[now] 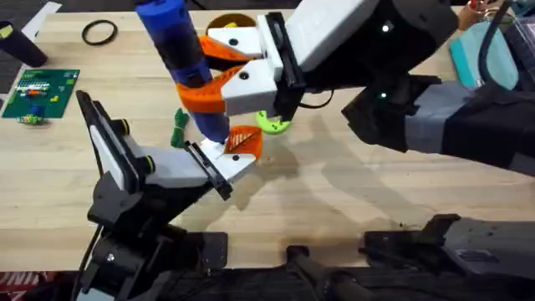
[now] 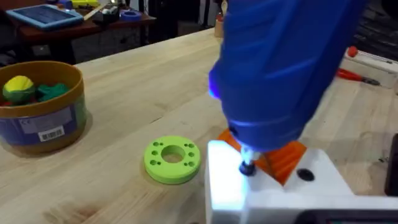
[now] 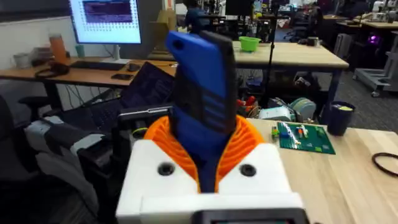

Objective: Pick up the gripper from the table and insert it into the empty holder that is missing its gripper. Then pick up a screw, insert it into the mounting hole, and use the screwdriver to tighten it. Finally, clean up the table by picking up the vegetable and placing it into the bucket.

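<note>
While the right gripper (image 1: 224, 71) clamps the screwdriver (image 1: 180, 50) tilted, its tip meets the holder (image 1: 219, 160)

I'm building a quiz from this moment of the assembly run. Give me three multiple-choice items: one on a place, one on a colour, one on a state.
1. Where is the screwdriver's tip?
A. inside the bucket
B. down on the holder
C. flat on the table

2. What colour is the holed disc beside the holder?
A. lime green
B. red
C. black

3. What is the right gripper doing?
A. hanging open above the table
B. holding the disc
C. shut on the screwdriver

Answers: 1 B, the left wrist view shows the tip meeting the white block. 2 A, it shows lime green on the wood. 3 C, the orange pads clamp the blue body.
</note>
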Robot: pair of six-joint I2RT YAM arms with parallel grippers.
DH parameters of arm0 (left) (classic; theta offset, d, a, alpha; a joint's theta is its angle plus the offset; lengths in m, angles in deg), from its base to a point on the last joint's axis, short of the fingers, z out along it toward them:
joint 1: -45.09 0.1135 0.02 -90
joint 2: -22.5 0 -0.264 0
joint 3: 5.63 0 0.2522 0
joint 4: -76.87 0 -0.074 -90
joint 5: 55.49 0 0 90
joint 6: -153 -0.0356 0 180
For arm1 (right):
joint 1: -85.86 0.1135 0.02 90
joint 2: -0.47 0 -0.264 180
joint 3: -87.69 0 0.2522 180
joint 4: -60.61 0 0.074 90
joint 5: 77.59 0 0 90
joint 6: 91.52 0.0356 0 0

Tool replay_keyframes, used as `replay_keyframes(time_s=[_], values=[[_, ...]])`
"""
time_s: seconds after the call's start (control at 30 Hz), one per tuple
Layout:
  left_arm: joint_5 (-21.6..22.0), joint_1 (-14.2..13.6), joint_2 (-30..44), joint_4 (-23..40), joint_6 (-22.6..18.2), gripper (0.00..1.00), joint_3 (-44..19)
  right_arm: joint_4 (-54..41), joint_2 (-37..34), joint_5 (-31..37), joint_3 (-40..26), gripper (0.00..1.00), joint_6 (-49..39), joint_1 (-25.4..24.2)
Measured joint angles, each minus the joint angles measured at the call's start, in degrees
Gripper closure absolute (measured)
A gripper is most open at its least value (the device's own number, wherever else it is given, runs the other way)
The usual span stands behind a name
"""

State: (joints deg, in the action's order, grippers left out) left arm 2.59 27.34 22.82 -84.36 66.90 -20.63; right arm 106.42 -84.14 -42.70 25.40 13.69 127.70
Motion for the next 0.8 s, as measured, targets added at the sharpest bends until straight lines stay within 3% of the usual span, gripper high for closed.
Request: replay_keyframes(time_s=[0.8], values=[[0.03,0.00,0.00,-0.04,-0.02,0.990,0.00,3.81,-0.46,0.07,0.00,0.924,0.59,0.50]])
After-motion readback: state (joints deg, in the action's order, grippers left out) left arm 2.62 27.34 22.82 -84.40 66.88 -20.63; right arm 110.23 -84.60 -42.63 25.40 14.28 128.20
